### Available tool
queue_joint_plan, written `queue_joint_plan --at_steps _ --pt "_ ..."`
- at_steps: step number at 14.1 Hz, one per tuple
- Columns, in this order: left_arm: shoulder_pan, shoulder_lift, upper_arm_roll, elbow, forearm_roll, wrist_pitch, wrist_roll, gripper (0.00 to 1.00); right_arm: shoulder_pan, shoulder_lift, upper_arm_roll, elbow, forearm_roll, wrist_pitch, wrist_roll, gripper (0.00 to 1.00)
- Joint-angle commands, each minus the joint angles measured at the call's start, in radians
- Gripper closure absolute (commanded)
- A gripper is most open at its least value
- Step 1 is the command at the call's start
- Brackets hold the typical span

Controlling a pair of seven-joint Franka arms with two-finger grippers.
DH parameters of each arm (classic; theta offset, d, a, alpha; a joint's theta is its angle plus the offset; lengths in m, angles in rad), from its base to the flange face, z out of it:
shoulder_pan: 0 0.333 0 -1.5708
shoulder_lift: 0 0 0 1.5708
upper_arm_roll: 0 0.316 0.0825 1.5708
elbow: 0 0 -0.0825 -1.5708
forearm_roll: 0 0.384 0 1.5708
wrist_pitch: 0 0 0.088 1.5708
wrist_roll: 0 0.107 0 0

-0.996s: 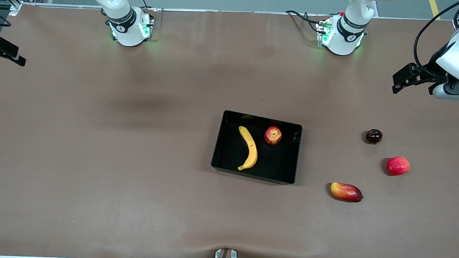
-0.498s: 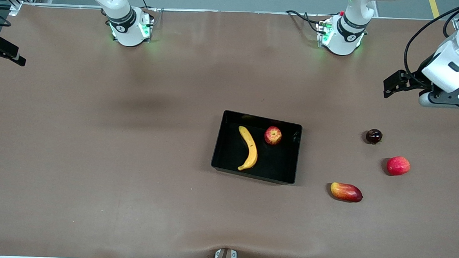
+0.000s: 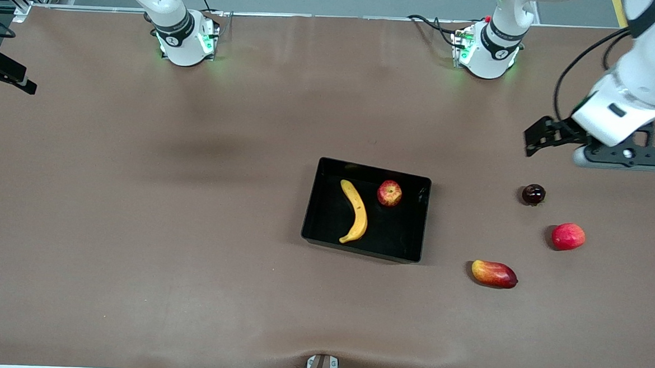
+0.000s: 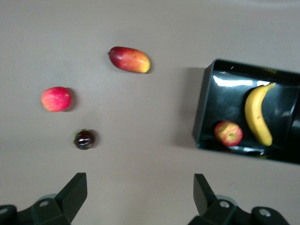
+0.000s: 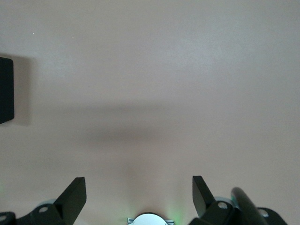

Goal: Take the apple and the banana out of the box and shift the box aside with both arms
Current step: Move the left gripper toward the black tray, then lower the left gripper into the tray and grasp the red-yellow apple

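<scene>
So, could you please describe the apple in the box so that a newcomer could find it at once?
Start at the black box mid-table. Two fruits lie inside: a long yellow banana and, beside it toward the left arm's end, the apple. It is small, round and red with yellowish patches, unlike the fruits loose on the table.

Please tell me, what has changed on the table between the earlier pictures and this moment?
Only the left gripper moved: empty, jaws open, it travelled from the left arm's end of the table toward the dark round fruit. Nothing was grasped or released. The banana and apple stayed in the black tray; the mango, red fruit and right gripper did not move.
</scene>
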Motion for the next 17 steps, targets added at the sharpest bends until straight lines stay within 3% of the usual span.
queue_joint_plan --at_steps 1,9,14,17 --pt "-0.029 0.061 -0.05 0.019 0.021 0.089 -0.13 0.0 -0.026 -0.02 0.014 -0.018 0.022 0.003 -0.011 0.0" --pt "-0.226 0.264 -0.07 0.012 0.023 0.293 -0.33 0.0 -0.039 0.002 0.014 0.026 0.022 0.005 -0.013 0.0" --pt "-0.31 0.448 -0.07 0.024 0.098 0.429 -0.471 0.0 -0.042 0.029 0.014 0.04 0.019 0.014 -0.151 0.0" --pt "-0.335 0.523 -0.068 -0.005 0.123 0.448 -0.497 0.0 -0.04 0.031 0.014 0.04 0.019 0.012 -0.152 0.0"
